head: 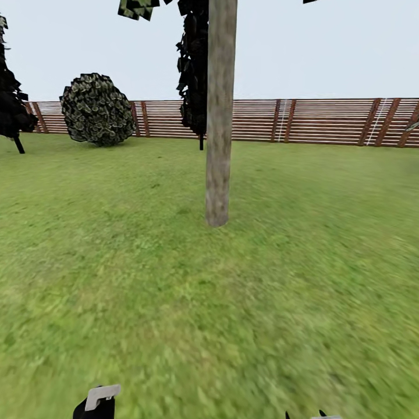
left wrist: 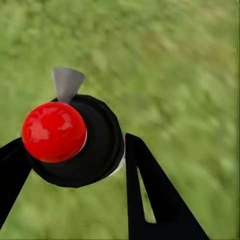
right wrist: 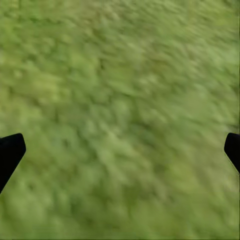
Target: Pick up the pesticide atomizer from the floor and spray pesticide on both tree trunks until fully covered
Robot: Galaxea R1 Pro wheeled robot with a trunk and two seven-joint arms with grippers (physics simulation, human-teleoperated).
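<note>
The tree trunk [head: 220, 116] is cut off above; grass [right wrist: 120, 100] blurred.

Glossy red-topped pesticide atomizer [left wrist: 75, 142], rough mottled tree trunk [head: 220, 116], slatted wooden fence [head: 326, 121], blurry matt grass [head: 233, 302]

Left hand [left wrist: 70, 165] clamped on the pesticide atomizer [left wrist: 75, 142], one black finger [left wrist: 155, 200] pressed against the bottle's side, the other against the opposite side, red top facing the wrist camera. Held low, its tip just showing at the head view's bottom edge [head: 98, 404]. Right hand [right wrist: 120, 150] spread wide, fingertips [right wrist: 9, 152] far apart at opposite edges of the wrist view, nothing between them. Pointed downward, likewise kept low, barely peeking in at the head view's lower edge [head: 317, 415].
</note>
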